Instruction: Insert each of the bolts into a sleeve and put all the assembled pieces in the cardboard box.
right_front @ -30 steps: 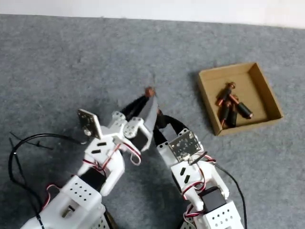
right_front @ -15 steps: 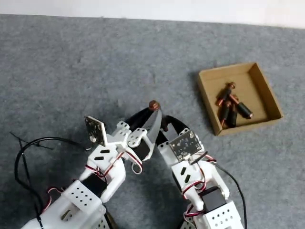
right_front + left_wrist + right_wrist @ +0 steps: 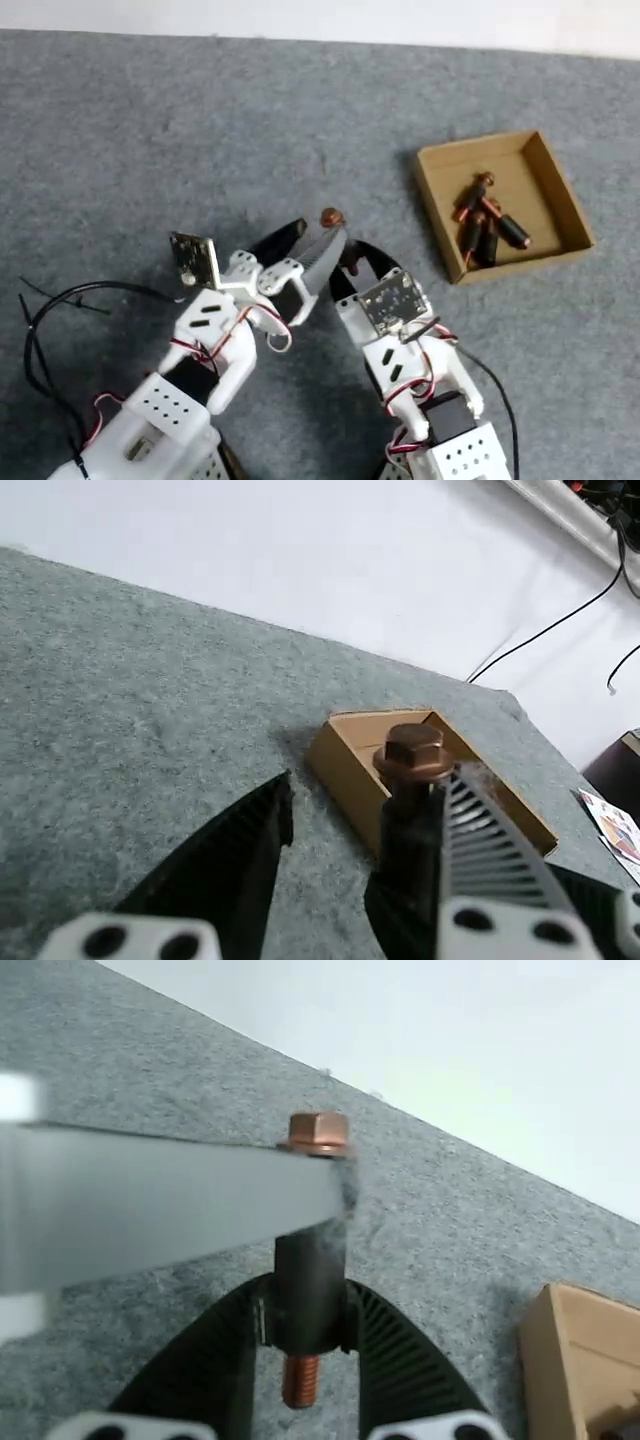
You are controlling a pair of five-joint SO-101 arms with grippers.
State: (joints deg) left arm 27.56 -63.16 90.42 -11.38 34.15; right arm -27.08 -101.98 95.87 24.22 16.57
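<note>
Since a second ago the bolt (image 3: 331, 216) drifted toward the cardboard box (image 3: 440, 215). Right gripper (image 3: 305, 1310) clamps the sleeve (image 3: 306, 1280), bolt through it; left gripper (image 3: 372, 780) gapes empty beside. We judge it rigid, slick: hold mid-sleeve.

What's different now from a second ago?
The left hand pulled back toward its base and opened, letting go of the bolt. The right hand stayed shut on the sleeve holding the bolt; the cardboard box and its pieces did not move.
</note>
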